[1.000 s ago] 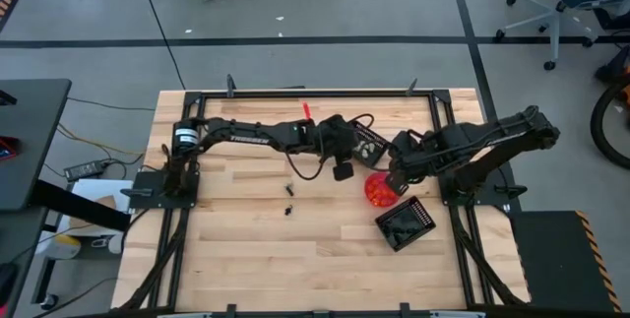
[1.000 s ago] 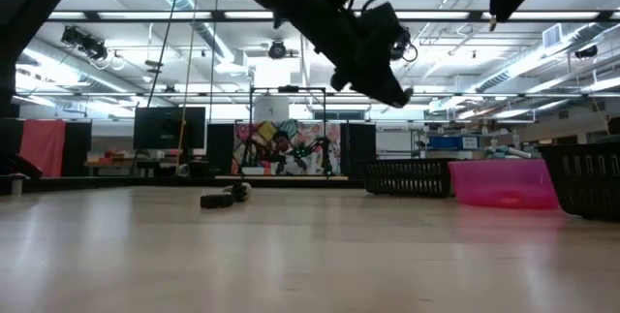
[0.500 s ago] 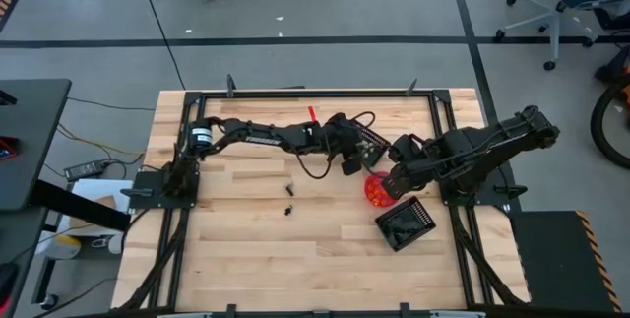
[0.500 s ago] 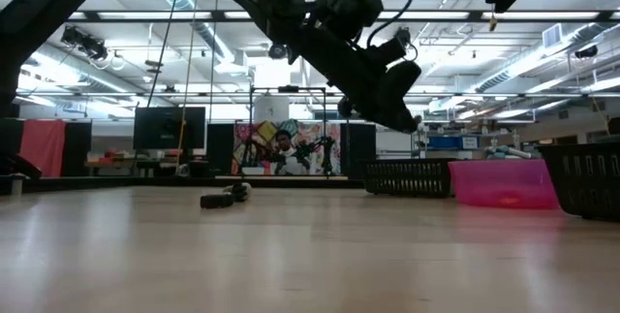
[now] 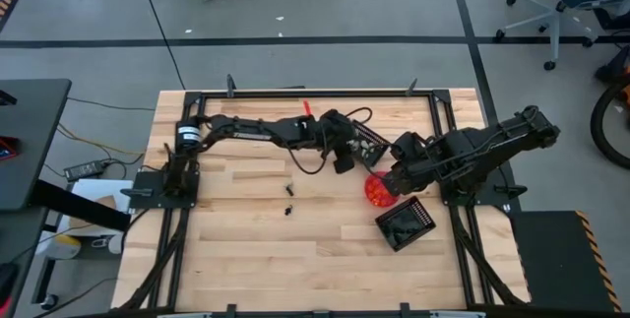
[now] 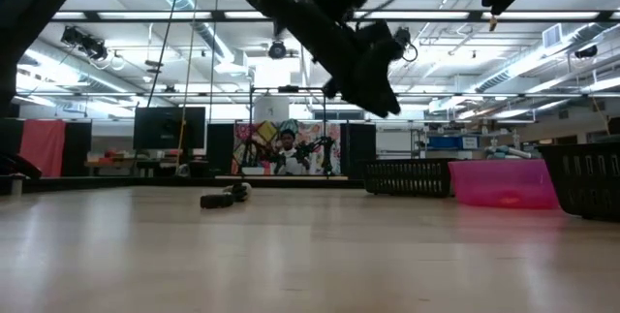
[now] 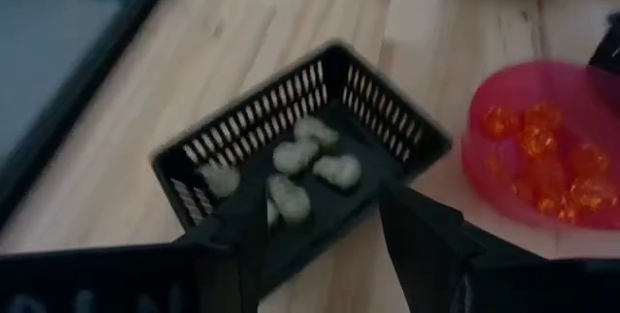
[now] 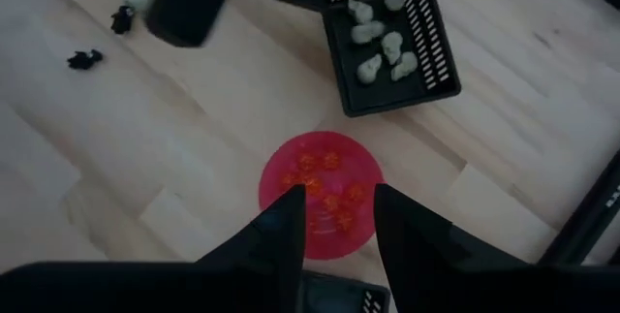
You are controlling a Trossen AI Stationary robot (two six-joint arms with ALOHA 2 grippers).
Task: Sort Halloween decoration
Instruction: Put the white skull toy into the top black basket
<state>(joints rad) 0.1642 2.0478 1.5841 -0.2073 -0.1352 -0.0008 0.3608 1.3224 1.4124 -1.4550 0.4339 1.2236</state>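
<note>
From above, a grey concrete floor surrounds the pale planked wooden table [image 5: 246, 249]; two black trinkets [image 5: 289, 200] lie mid-table. At table height, black slatted plastic baskets [image 6: 407, 177] flank a pink round bowl [image 6: 502, 183]. The left gripper [image 7: 325, 226], jaws spread, hangs over whitish-grey trinkets [image 7: 291, 172] in a basket. The right gripper [image 8: 339, 221], jaws parted and empty, hangs over orange trinkets [image 8: 325, 187] in the bowl.

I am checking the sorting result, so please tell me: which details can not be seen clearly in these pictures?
- Second black basket: its contents are too dark and small in the high view; the right end effector hides it in the right wrist view.
- Two black trinkets on the table: too small to tell their shape in any view.
- Pale trinkets in the first basket: blurred in the left wrist view, exact count uncertain.
</note>
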